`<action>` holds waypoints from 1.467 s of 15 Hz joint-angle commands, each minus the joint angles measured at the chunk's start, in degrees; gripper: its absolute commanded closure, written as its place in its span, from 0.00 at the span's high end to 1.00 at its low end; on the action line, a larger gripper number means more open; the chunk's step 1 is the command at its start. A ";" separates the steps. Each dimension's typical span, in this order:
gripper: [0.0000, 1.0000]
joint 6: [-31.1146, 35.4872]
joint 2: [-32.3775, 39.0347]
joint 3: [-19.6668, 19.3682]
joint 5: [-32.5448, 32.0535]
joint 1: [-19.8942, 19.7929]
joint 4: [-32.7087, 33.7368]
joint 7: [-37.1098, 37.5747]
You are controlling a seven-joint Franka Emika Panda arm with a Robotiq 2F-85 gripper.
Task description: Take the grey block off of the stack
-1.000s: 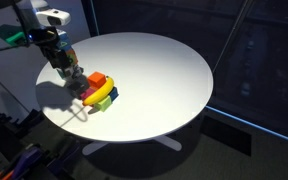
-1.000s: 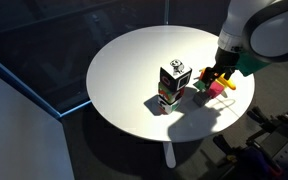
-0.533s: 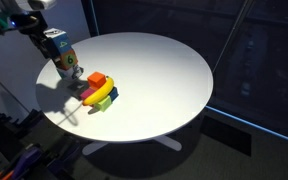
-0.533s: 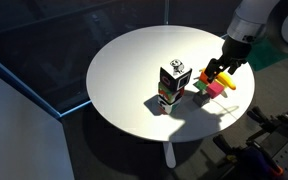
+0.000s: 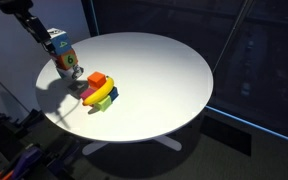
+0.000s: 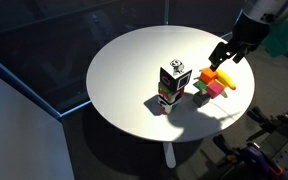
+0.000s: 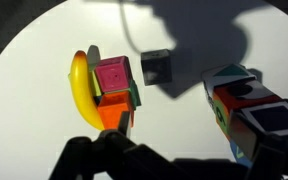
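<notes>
Am hovering gripper (image 6: pixel 227 54) above table (image 6: pixel 134 60), jaws spread wide, gripping nothing. Grey block (image 7: pixel 156 66) is lying on table just beside stack (image 7: pixel 106 88), between it and coloured blocks.

Just above the round white table's (image 6: pixel 134 60) far rim, the gripper (image 6: pixel 225 58) is seen as black and blocky, joined to a pale, rounded arm link (image 6: pixel 267 12). In the wrist view its fingers (image 7: pixel 89 160) are shown only as dark, blurred silhouettes.
</notes>
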 commanded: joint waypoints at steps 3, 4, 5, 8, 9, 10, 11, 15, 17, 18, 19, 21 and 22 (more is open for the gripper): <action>1.00 -7.84 -6.73 1.91 2.23 -1.83 0.58 0.80; 1.00 -9.60 -7.25 1.92 2.52 -1.97 1.17 0.68; 1.00 -11.34 -7.65 2.08 2.39 -2.37 1.92 1.00; 1.00 -17.04 -8.75 2.53 2.24 -3.21 4.21 2.09; 1.00 -19.04 -9.11 2.66 2.33 -3.40 5.12 2.60; 1.00 -20.90 -9.34 2.82 2.43 -3.55 5.99 3.01; 1.00 -22.88 -9.48 2.86 2.68 -3.57 6.91 3.23; 1.00 -28.86 -10.00 3.17 3.35 -3.33 10.25 3.99; 1.00 -30.74 -10.30 3.20 3.91 -3.09 11.44 3.46; 1.00 -31.56 -10.42 3.16 4.18 -2.93 11.99 2.83; 1.00 -31.97 -10.57 3.19 4.31 -2.87 12.29 2.52; 1.00 -32.76 -10.90 3.12 4.69 -2.57 12.82 1.54; 1.00 -32.85 -11.10 3.16 4.61 -2.44 12.89 1.17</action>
